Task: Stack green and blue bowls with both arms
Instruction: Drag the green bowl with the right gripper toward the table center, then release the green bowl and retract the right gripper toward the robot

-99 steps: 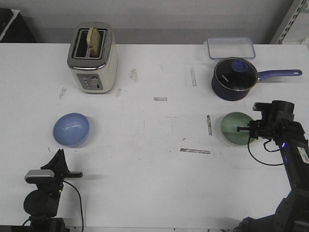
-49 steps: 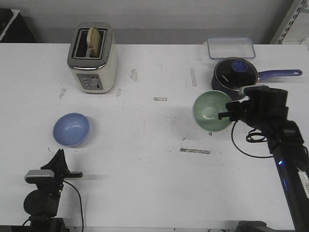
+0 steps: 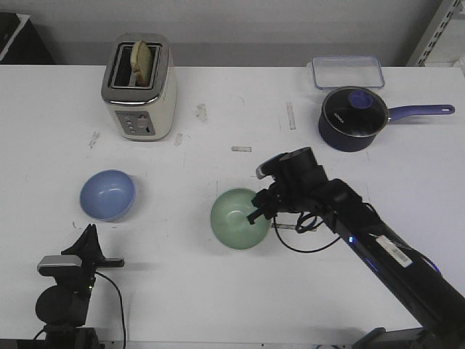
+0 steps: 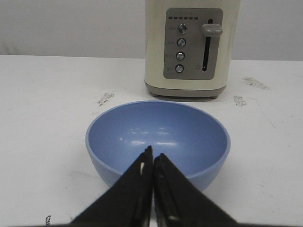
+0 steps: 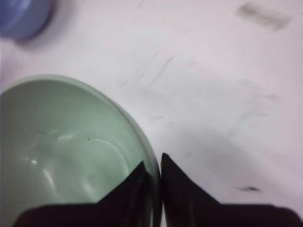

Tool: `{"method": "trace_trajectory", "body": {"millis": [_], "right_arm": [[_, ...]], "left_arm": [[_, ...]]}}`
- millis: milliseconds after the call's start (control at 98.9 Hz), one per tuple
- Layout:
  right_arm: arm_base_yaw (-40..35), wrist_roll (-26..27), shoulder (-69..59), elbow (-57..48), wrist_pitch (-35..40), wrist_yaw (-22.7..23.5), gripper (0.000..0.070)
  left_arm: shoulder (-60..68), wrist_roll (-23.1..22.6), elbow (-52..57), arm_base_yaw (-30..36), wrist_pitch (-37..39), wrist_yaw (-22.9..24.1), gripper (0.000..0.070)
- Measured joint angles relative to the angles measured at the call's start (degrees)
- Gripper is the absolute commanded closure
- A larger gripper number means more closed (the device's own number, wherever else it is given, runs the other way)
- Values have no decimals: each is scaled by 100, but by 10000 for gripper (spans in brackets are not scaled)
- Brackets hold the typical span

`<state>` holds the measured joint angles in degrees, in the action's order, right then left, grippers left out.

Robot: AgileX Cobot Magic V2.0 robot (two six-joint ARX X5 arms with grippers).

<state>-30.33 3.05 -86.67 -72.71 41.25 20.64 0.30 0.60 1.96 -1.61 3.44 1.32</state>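
Two bowls, well apart: I have the green bowl [image 3: 240,218] pinched by its rim in the right gripper [image 3: 256,213], mid-desk (seemingly in carry). Blue bowl [image 3: 107,194] sits near the toaster [image 3: 139,88]; left gripper [image 4: 152,163], fingers together, holds nothing. Next: lower green to the desk, away from blue, then release.
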Motion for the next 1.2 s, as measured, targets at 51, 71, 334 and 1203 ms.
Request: {"method": "trace_trajectory", "body": {"millis": [51, 71, 334, 1203], "right_arm": [[-155, 0, -203, 2, -9, -66, 699], [-210, -2, -278, 0, -17, -103, 699], [-608, -94, -1056, 2, -101, -422, 699], [-426, -133, -476, -227, -164, -280, 237]], "left_arm": [[0, 0, 0, 0, 0, 0, 698], [0, 2, 0, 0, 2, 0, 698], [0, 0, 0, 0, 0, 0, 698], [0, 0, 0, 0, 0, 0, 698]]}}
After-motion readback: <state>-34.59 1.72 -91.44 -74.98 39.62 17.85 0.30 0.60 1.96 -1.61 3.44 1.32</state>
